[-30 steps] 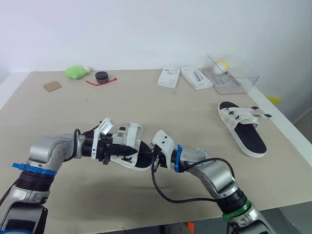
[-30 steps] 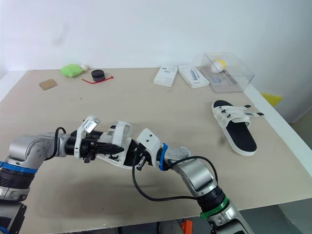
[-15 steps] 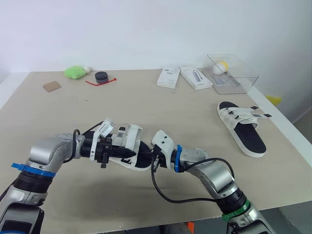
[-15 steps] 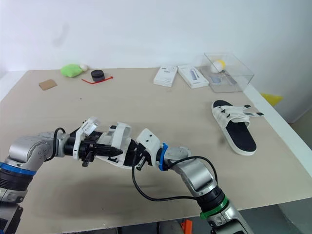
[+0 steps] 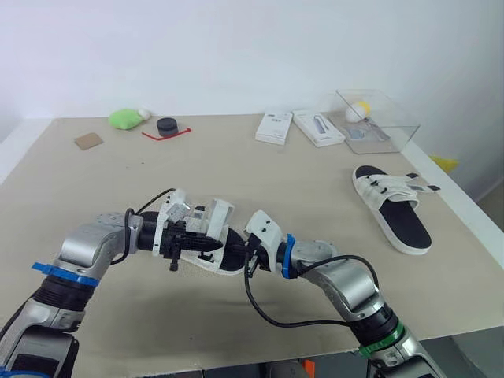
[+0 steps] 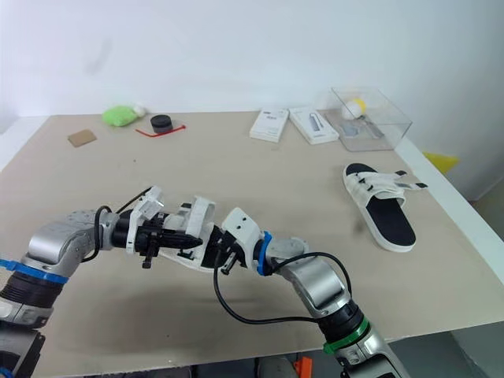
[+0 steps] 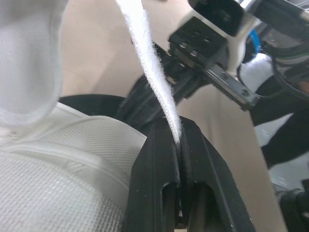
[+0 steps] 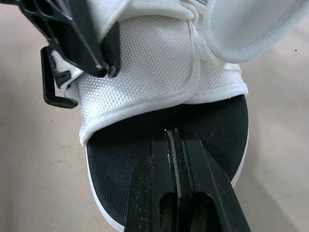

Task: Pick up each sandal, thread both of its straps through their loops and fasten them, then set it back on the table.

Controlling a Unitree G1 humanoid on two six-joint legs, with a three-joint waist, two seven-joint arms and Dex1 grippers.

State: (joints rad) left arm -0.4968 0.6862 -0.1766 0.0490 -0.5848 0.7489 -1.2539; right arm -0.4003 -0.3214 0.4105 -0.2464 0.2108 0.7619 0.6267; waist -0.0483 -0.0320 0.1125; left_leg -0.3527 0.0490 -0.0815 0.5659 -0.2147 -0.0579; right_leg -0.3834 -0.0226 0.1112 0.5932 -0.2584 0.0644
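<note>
Left wrist view: your left gripper (image 7: 177, 133) pinches a loose strap (image 7: 145, 58) while your right gripper (image 8: 175, 137) rests shut on the insole of the sandal (image 5: 211, 236) on the table (image 5: 236, 161); no strap looks fastened yet; the second sandal (image 5: 391, 206) waits near the right edge, yet to be handled.

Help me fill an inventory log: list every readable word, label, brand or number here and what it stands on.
No text here can be read.
Small white box: dark print, too small to read.
Long white box: grey picture, any lettering too small to read.
</note>
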